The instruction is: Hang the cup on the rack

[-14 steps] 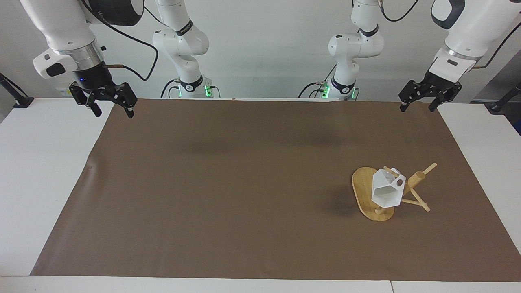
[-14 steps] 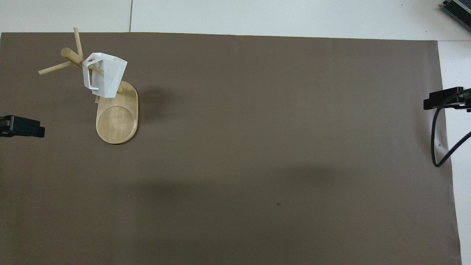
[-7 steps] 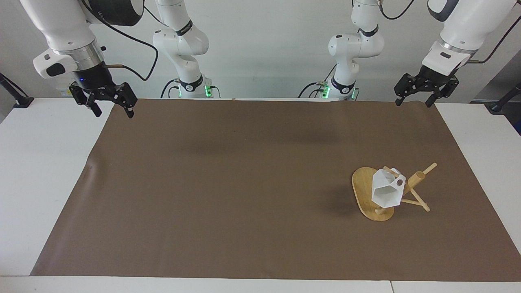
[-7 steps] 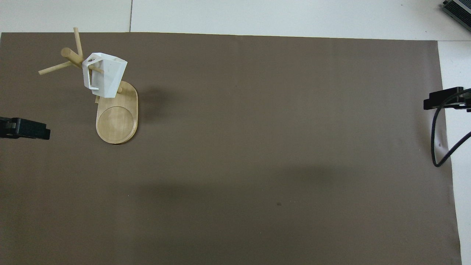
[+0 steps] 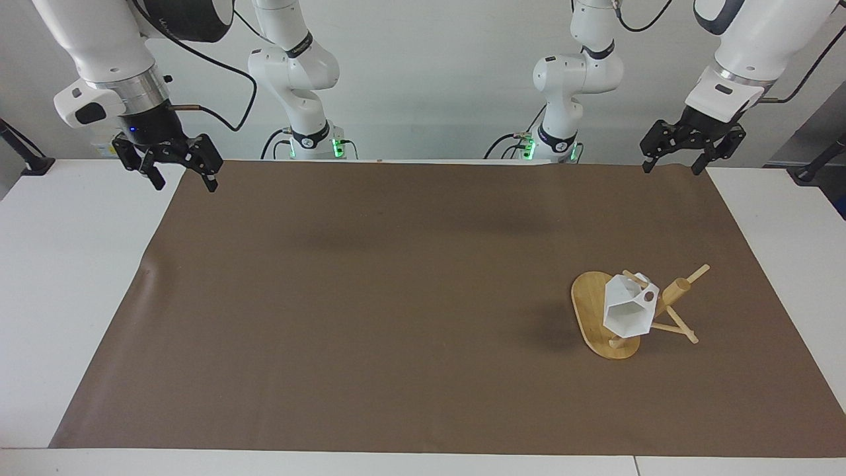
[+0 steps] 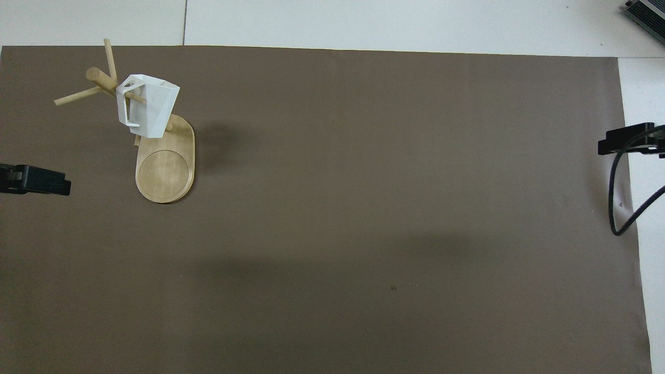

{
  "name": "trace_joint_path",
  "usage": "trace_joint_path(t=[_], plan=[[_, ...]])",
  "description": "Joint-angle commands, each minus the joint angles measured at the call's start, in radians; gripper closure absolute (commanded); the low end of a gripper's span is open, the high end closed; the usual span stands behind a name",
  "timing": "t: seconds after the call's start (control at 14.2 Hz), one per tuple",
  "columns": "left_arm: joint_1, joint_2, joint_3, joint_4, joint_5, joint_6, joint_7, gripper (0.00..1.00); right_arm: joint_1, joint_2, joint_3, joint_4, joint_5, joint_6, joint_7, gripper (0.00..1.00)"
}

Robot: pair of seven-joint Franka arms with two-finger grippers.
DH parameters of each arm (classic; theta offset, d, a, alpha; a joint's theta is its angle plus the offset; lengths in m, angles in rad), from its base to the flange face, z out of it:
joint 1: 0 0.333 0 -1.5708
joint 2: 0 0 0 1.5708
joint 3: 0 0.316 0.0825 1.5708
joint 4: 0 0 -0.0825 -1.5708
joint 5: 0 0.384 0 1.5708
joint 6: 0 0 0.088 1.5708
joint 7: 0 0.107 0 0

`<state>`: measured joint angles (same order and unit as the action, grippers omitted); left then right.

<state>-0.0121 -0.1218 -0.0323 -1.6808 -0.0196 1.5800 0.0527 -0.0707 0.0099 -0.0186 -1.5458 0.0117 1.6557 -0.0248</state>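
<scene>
The white faceted cup [image 5: 628, 312] hangs by its tab handle on a peg of the bamboo rack [image 5: 591, 311], toward the left arm's end of the table. In the overhead view the cup [image 6: 148, 106] hangs over the rack's oval base [image 6: 165, 169]. My left gripper [image 5: 674, 164] is open and empty, raised over the brown mat's corner near the robots, well apart from the rack. Only one of its fingers [image 6: 36, 179] shows in the overhead view. My right gripper [image 5: 184, 182] is open and empty, waiting over the mat's edge at the right arm's end.
A brown mat [image 5: 396, 297] covers most of the white table [image 5: 66, 264]. A black cable [image 6: 621, 197] loops beside the right gripper's finger [image 6: 626, 140] in the overhead view.
My left gripper rose a little and moved slightly inward, toward the middle of the table, then stopped. The cup, the rack and the right arm have not moved.
</scene>
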Motion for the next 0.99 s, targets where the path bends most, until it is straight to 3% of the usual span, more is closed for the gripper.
trace_joint_path(t=[0.0,0.28,0.92], plan=[[-0.006,-0.012,0.006,0.009,0.004,0.021,0.004,0.0,-0.004,-0.022,0.0,-0.026,-0.013,0.006,-0.015,0.0],[-0.009,-0.032,0.006,-0.039,0.004,0.058,0.009,0.0,-0.003,-0.022,0.0,-0.026,-0.013,0.006,-0.015,0.0],[-0.009,-0.032,0.006,-0.034,0.004,0.057,0.018,0.0,-0.003,-0.022,0.0,-0.026,-0.013,0.006,-0.015,0.0]])
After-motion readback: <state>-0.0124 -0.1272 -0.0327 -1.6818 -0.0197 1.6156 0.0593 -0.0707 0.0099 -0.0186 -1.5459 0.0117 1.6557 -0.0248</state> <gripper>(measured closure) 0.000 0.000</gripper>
